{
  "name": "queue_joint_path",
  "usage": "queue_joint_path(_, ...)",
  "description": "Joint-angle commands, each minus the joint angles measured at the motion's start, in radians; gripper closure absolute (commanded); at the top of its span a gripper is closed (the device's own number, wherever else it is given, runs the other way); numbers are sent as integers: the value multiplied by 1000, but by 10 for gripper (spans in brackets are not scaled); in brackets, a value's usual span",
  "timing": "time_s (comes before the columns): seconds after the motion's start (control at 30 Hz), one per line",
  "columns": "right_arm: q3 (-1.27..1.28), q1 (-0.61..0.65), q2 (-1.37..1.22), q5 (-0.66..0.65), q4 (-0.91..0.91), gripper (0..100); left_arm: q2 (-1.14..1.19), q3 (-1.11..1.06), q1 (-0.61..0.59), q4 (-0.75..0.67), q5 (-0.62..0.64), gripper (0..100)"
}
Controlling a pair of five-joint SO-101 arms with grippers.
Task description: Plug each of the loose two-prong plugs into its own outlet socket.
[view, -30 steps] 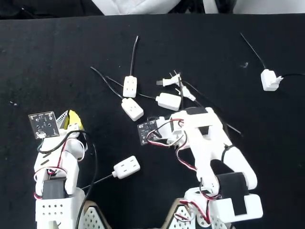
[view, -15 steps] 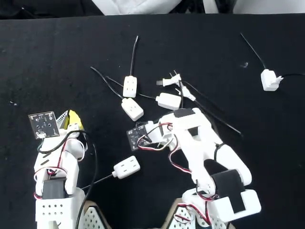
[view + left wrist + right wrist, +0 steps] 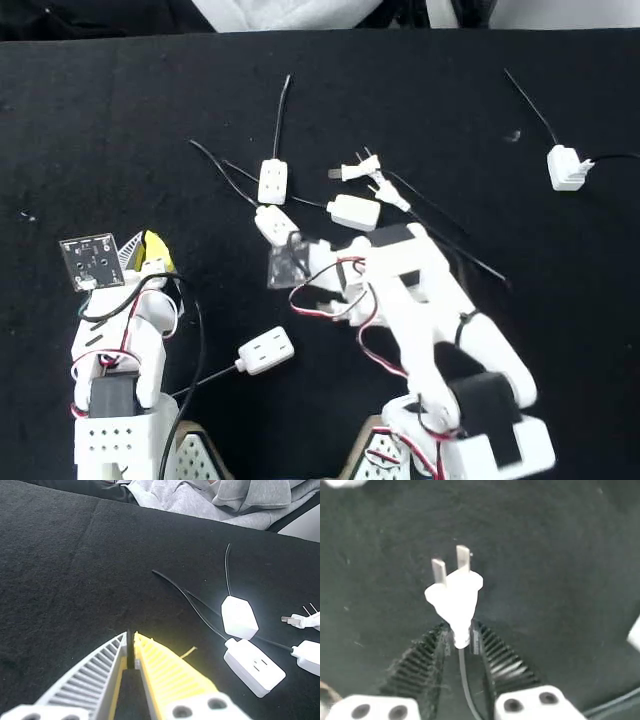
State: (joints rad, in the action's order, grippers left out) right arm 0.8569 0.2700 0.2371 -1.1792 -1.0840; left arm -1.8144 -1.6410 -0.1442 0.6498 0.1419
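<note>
black surface [image 3: 100, 120], grey fabric [image 3: 210, 500] bunched past its far edge. right wrist view — right pincer [image 3: 461, 635] clamped on a white plug [image 3: 454, 592], prongs pointing away. left wrist view — left pincer [image 3: 131, 652] clenched empty, sockets [image 3: 254, 666] lying beyond it.

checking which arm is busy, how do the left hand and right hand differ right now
Load: the right hand is shut on a white two-prong plug, prongs pointing away from it; the left hand is shut on nothing.
Colour: the left hand is half yellow, half pale grey; the right hand is black.
Shared: both are ribbed and hang over the black table.
</note>
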Motion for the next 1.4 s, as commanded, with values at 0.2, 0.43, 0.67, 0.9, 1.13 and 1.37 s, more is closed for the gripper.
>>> queue_joint_path(0.2,107,28,174,127,-23,895,-9,7,-8,-20,-2,970)
queue_joint_path(0.43,191,25,344,121,-21,877,-9,7,-8,-20,-2,970)
queue_joint_path(0.67,246,51,331,100,17,877,-9,7,-8,-18,-2,970)
queue_joint_path(0.9,245,32,182,37,164,877,-9,7,-8,-18,-2,970)
queue_joint_path(1.13,145,-40,51,-87,129,878,-9,7,-8,-18,-2,970)
queue_joint_path(1.37,108,-44,48,-285,-84,878,-9,7,-8,-20,-2,970)
